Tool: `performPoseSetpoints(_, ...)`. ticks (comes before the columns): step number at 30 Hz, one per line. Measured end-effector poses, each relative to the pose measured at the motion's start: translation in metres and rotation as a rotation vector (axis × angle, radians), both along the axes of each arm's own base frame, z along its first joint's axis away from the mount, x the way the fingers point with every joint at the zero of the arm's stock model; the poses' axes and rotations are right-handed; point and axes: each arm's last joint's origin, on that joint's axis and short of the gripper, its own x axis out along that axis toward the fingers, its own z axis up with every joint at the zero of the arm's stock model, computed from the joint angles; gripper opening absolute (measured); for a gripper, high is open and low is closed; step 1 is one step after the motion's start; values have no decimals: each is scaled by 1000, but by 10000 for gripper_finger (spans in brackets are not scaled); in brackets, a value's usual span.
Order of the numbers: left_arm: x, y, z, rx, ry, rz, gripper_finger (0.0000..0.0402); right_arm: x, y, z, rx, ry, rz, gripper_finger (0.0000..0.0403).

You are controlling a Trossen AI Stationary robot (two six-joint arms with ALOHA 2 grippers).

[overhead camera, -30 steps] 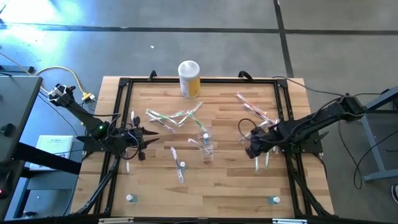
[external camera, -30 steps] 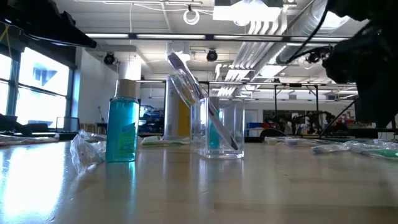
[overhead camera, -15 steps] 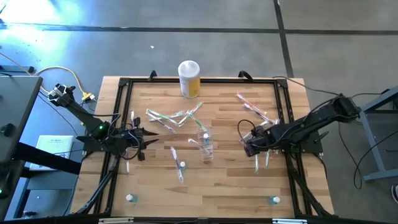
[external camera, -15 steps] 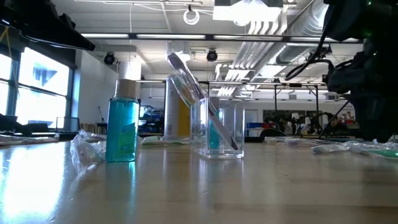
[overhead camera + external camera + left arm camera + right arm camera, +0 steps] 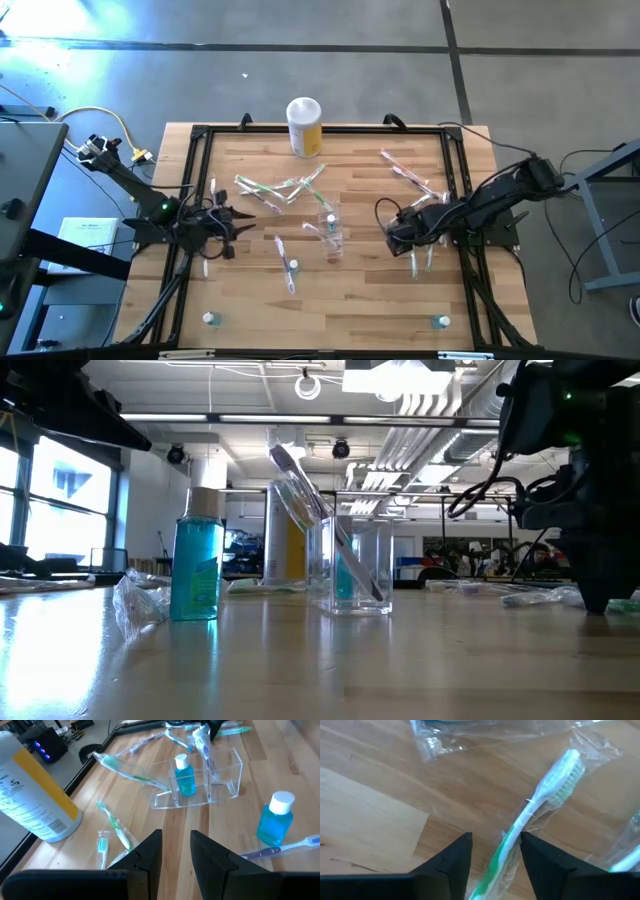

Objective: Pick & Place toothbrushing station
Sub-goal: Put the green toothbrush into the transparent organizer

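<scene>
The clear plastic cup (image 5: pixel 331 236) stands mid-table with two toothbrushes (image 5: pixel 300 495) leaning in it. Wrapped toothbrushes lie scattered: a bunch (image 5: pixel 275 190) at the far left, some (image 5: pixel 410 176) at the far right. My right gripper (image 5: pixel 392 232) points down, right of the cup, open and low over the table. In the right wrist view its fingers (image 5: pixel 451 860) stand on either side of a green-and-white wrapped toothbrush (image 5: pixel 535 807) that lies flat; I see no touch. My left gripper (image 5: pixel 236 222) hovers left of the cup, open with a narrow gap (image 5: pixel 176 852) and nothing in it.
A white-lidded yellow canister (image 5: pixel 304 125) stands at the far edge. A small blue bottle (image 5: pixel 275 820) stands near the cup, and another (image 5: pixel 185 776) is inside the cup. A black frame (image 5: pixel 200 200) borders the wooden table. Bare wood lies in front of the cup.
My right gripper has sunk toward the table and shifted a little toward the cup, tipping further down, so that it now stands low over a wrapped toothbrush. The cup and the brushes have stayed where they were.
</scene>
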Motion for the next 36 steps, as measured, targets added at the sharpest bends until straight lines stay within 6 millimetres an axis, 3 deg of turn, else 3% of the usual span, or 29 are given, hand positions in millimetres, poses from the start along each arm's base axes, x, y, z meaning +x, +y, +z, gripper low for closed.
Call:
performPoseSetpoints(9,7,-5,-10,39,58,5,95,2,-3,0,-28,-23,147,16)
performPoseSetpoints(15,10,-8,-15,52,82,11,95,3,-1,1,-33,-29,182,13)
performPoseSetpoints(19,11,-9,-15,54,83,12,95,11,6,12,-64,-52,247,11)
performPoseSetpoints(29,11,-9,-15,53,82,12,95,44,24,61,-189,-272,450,10)
performPoseSetpoints(36,11,-9,-15,53,82,12,95,64,32,89,-485,-417,609,10)
